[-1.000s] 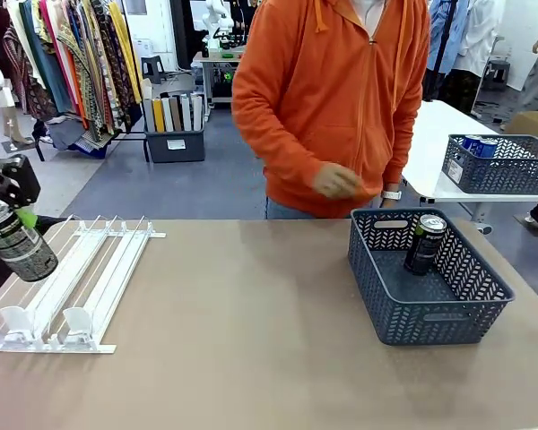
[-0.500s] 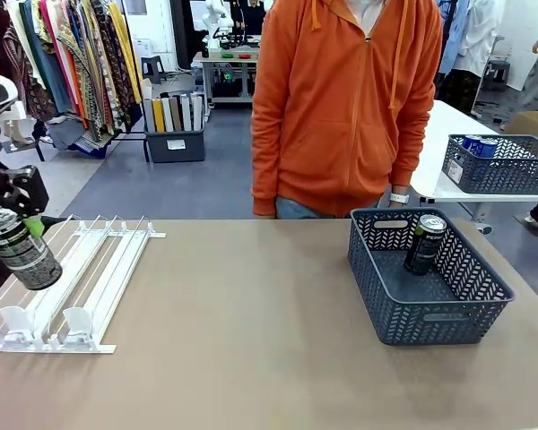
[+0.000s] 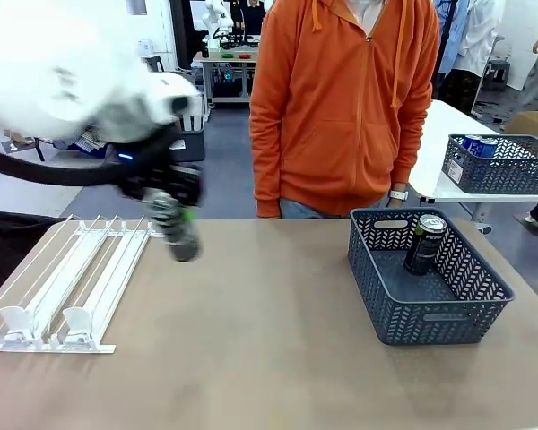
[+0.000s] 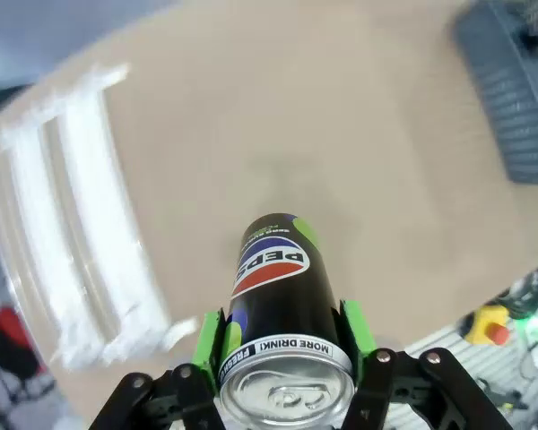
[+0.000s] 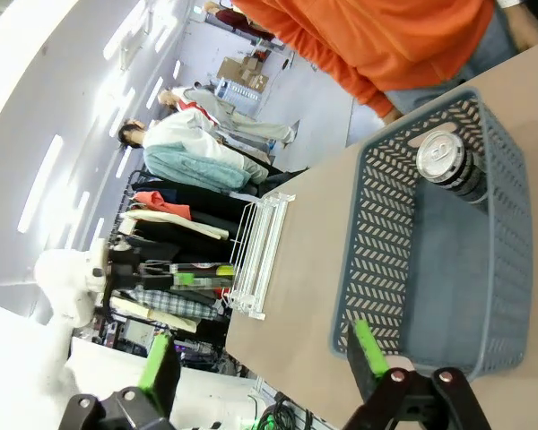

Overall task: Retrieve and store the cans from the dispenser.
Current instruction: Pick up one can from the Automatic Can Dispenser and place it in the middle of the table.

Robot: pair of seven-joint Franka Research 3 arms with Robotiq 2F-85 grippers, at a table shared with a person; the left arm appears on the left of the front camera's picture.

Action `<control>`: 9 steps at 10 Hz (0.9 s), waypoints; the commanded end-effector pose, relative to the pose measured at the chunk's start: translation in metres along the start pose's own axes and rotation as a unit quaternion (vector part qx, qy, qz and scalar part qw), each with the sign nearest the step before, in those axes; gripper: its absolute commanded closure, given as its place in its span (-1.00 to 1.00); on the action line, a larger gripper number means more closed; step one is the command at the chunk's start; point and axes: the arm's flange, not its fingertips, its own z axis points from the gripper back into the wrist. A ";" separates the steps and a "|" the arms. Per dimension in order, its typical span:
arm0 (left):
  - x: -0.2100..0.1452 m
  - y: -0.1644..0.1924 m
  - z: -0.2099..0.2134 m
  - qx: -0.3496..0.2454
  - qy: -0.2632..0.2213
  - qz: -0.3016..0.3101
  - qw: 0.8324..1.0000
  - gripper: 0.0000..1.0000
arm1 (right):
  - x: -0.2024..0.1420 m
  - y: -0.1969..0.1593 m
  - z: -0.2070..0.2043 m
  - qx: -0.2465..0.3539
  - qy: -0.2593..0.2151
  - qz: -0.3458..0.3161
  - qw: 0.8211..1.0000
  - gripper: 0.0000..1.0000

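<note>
A dark can (image 4: 282,309) with a red, white and blue logo and a silver top sits clamped between the green pads of the left gripper (image 4: 282,345), whose fingers (image 4: 208,339) press both its sides. In the front view the same can (image 3: 181,235) appears blurred, tilted and held in the air above the counter (image 3: 251,358), just beside the far right corner of the dispenser (image 3: 67,287). The dispenser, a low white wire rack with small white stops at its near end, lies on the left part of the counter.

A second dark can (image 3: 425,244) stands upright inside a dark grey lattice basket (image 3: 430,327) on the right part of the counter, well apart from the dispenser. From the right wrist view this can (image 5: 448,161) shows its silver top near the basket's far wall (image 5: 403,193).

The right gripper (image 5: 264,354) hangs above the counter with its fingers (image 5: 366,349) spread wide, holding nothing.

A person in an orange hooded top (image 3: 341,98) stands at the far side of the counter. Behind, on a white table, sits another grey basket (image 3: 507,175) holding blue cans (image 3: 478,143).
</note>
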 end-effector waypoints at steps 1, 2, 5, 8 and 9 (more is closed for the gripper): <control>0.029 -0.027 -0.047 -0.015 0.014 -0.074 0.997 1.00 | 0.003 0.002 -0.003 0.011 -0.013 0.006 1.000 -1.00; 0.030 -0.053 -0.081 -0.007 0.031 -0.090 0.995 1.00 | 0.003 0.002 -0.003 0.011 -0.013 0.006 1.000 -1.00; 0.025 -0.073 -0.135 0.000 0.095 -0.101 0.990 1.00 | 0.003 0.002 -0.003 0.011 -0.013 0.006 1.000 -1.00; 0.029 -0.066 -0.138 -0.011 0.097 -0.083 0.992 1.00 | 0.003 0.002 -0.003 0.011 -0.013 0.006 1.000 -1.00; 0.029 -0.065 -0.140 -0.013 0.101 -0.083 0.991 1.00 | 0.003 0.002 -0.003 0.011 -0.013 0.006 1.000 -1.00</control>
